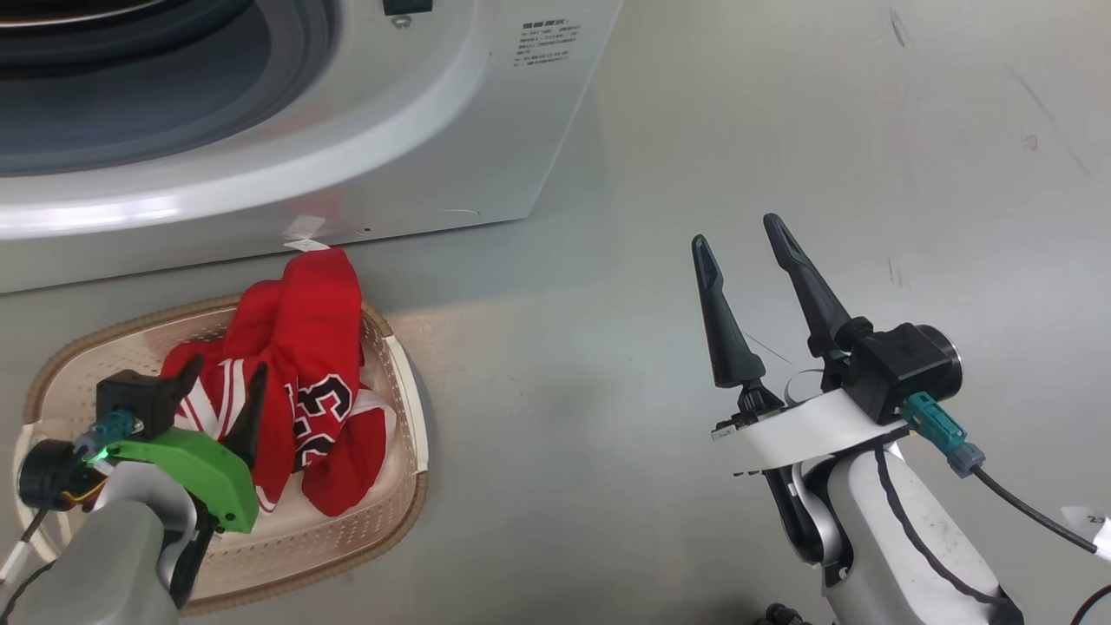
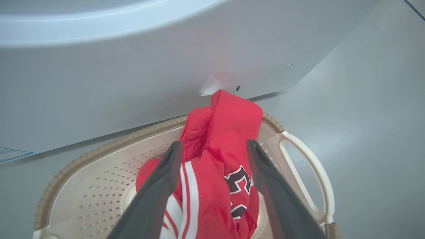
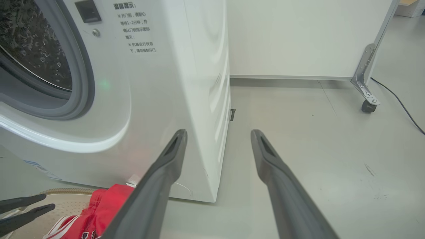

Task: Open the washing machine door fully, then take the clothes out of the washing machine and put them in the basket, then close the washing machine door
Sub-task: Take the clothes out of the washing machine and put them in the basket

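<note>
Spread wide, the left gripper (image 2: 214, 143) hangs over the basket (image 2: 99, 159), its fingers (image 2: 157, 186) well apart on either side of the red clothes (image 2: 219, 126). Those clothes lie heaped in the basket, one end draped over the rim nearest the washing machine (image 2: 132, 83). Off to the right, the right gripper (image 1: 737, 233) is also wide apart, holding nothing above bare floor (image 1: 608, 391). Beyond the basket, the machine's drum opening (image 1: 130, 87) stands uncovered.
</note>
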`<state>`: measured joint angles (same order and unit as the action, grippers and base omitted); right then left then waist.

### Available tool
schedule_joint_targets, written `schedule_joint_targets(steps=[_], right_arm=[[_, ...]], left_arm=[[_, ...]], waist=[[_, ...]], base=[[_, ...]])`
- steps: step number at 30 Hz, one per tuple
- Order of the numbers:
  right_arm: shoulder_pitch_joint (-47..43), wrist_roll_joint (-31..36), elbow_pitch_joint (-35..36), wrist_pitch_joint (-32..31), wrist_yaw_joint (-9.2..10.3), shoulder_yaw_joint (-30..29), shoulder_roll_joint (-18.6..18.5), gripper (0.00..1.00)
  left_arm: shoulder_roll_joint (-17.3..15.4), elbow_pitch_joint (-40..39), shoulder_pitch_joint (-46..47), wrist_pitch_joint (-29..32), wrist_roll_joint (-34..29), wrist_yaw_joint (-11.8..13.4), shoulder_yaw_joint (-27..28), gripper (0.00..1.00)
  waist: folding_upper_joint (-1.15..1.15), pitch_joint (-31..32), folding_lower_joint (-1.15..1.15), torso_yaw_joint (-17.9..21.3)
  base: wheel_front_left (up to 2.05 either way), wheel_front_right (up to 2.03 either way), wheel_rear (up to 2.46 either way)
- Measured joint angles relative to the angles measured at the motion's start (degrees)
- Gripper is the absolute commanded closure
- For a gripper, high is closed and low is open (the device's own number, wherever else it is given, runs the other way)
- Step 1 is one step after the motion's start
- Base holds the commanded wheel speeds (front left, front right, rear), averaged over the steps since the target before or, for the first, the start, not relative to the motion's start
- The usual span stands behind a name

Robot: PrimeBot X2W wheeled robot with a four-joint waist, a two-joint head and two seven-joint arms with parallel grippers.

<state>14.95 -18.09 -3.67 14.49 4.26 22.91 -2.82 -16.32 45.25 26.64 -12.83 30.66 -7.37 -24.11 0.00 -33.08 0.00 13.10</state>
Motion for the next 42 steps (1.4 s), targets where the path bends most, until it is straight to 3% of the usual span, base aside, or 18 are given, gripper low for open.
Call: schedule_joint_targets(steps=[14, 18, 26, 42], right_arm=[[-0.4, 0.5, -1.4, 0.0, -0.10, -1.2, 0.0, 0.00], [-0.7, 0.5, -1.5, 0.0, -0.15, -1.3, 0.0, 0.00], [-2.3, 0.6, -1.8, 0.0, -0.65, -2.7, 0.0, 0.00], [-2.7, 0.8, -1.9, 0.0, -1.68, -2.6, 0.0, 0.00]], left_arm=[[-0.5, -8.6, 0.4, -1.6, -0.1, 0.0, -1.1, 0.00], [-0.9, -15.1, 0.3, -1.6, -1.8, 0.0, 2.5, 0.00], [1.4, -24.8, -5.1, -1.6, -3.2, 0.0, 8.6, 0.00], [3.1, -31.1, -13.1, -1.6, -6.9, 0.1, 13.3, 0.00]], waist=[[0.00, 3.3, 0.00, -3.4], [0.00, 4.2, 0.00, -4.0], [0.00, 5.8, 0.00, -5.2], [0.00, 6.6, 0.00, -5.7]], base=[[0.00, 0.00, 0.00], [0.00, 0.00, 0.00], [0.00, 0.00, 0.00], [0.00, 0.00, 0.00]])
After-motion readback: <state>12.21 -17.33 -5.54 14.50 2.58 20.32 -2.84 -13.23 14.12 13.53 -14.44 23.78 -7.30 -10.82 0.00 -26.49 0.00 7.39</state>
